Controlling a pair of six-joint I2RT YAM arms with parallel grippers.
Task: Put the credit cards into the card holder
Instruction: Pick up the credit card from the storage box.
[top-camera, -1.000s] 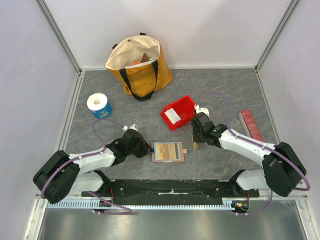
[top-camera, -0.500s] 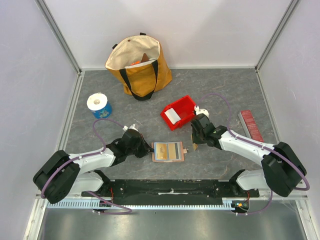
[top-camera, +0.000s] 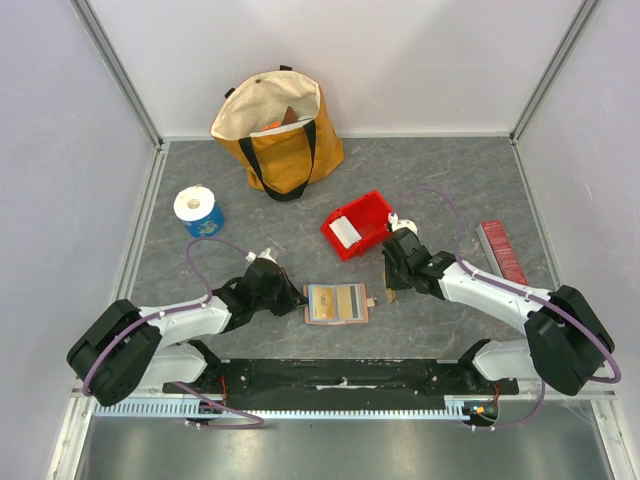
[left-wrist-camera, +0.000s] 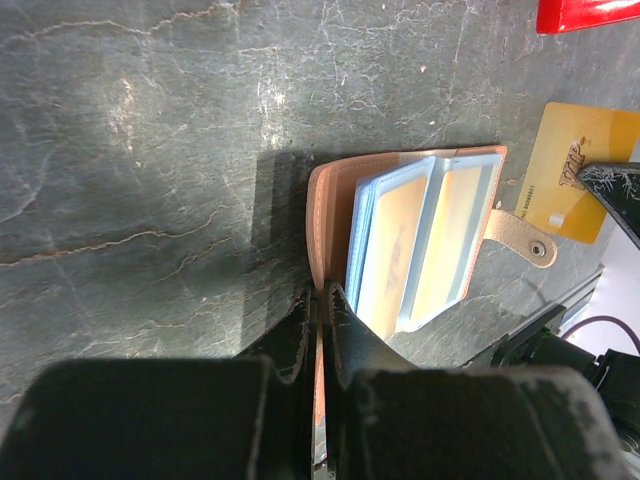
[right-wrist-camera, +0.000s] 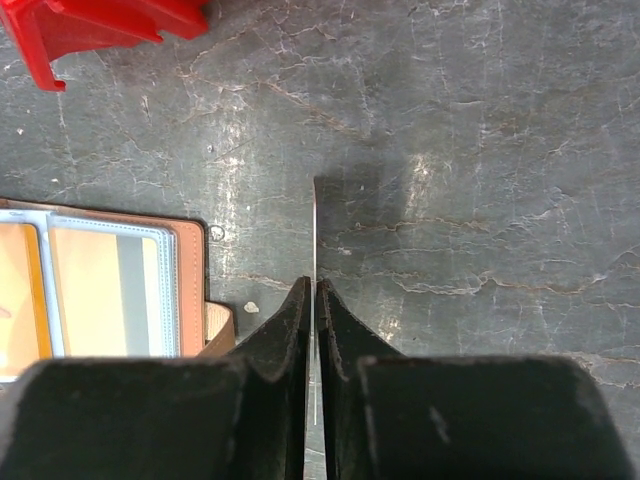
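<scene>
Now: your card holder (left-wrist-camera: 420, 240) lies open and flat on the table (top-camera: 450, 180), close to the near edge and about midway between the left and right edges. Its clear sleeves (left-wrist-camera: 395, 250) face up, with yellowish fills showing through them. The snap tab (left-wrist-camera: 522, 236) sticks out on the side toward the right edge.

Your left gripper (left-wrist-camera: 322, 295) is at the holder's opposite side. Its fingers are pressed together on the leather margin, pinching that edge.

Your right gripper (right-wrist-camera: 314, 285) sits just beside the tab, toward the right edge. Its fingers stand close together with the yellow card (left-wrist-camera: 565, 165) between them. From its own wrist view you see the card edge-on, as a thin pale line running out past the fingertips. The card is apart from the sleeves, near the tab; whether its lower edge touches the table cannot be told.

Further out, the red bin (top-camera: 370, 208) sits behind the holder, toward the table's middle, with a white card (top-camera: 343, 233) lying in it. The dark-red ribbed bar (top-camera: 501, 251) lies near the right edge. A blue-and-white roll (top-camera: 197, 207) stands near the left edge. The yellow tote bag (top-camera: 285, 150) rests against the far edge, left of centre, mouth open.
</scene>
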